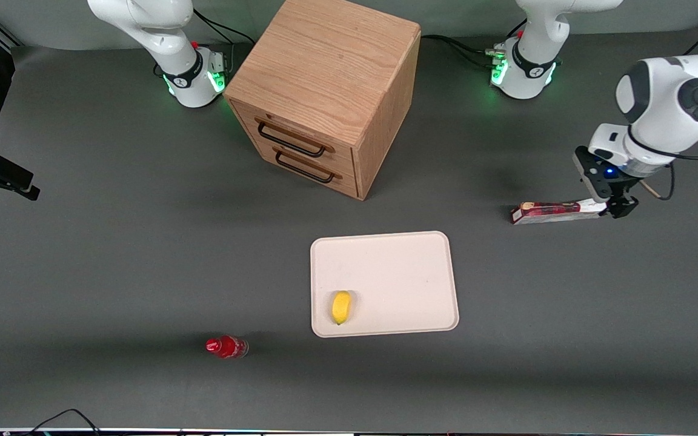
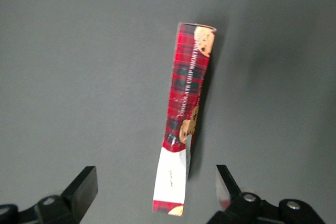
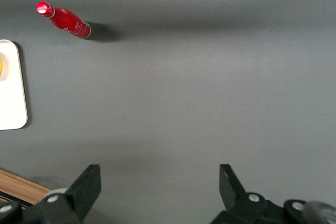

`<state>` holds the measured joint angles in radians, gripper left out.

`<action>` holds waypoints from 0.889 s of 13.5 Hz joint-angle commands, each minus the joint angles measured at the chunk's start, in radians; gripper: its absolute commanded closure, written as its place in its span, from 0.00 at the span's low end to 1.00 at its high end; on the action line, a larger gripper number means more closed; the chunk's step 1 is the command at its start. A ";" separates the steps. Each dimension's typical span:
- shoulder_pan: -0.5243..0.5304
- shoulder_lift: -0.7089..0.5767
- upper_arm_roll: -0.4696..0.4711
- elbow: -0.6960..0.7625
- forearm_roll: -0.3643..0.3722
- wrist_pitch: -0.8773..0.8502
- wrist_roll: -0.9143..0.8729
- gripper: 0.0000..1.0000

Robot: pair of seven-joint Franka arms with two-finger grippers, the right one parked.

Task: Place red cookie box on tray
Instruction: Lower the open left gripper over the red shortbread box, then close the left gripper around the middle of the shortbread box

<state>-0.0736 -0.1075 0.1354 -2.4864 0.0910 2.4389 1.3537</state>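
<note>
While its fingers (image 2: 83, 188) stand wide apart, touching nothing, the hand (image 2: 155, 192) hangs over the white end of the red cookie box (image 2: 185, 114), printed "CHOCOLATE CHIP SHORTBREAD", which lies on the desk (image 1: 113, 254) toward the working arm's end, apart from the tray (image 1: 409, 272).
</note>
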 commanded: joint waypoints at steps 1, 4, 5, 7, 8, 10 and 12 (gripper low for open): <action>-0.008 0.053 0.006 -0.014 0.010 0.092 0.059 0.00; -0.005 0.138 0.006 -0.014 0.010 0.172 0.068 0.00; -0.005 0.161 0.006 -0.016 0.010 0.204 0.070 0.00; -0.003 0.202 0.006 -0.016 0.010 0.244 0.087 0.00; -0.003 0.212 0.006 -0.017 0.009 0.252 0.087 0.00; -0.003 0.224 0.006 -0.019 0.006 0.253 0.087 0.00; -0.003 0.239 0.004 -0.025 0.004 0.255 0.087 0.00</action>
<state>-0.0736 0.1247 0.1353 -2.5044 0.0931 2.6839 1.4223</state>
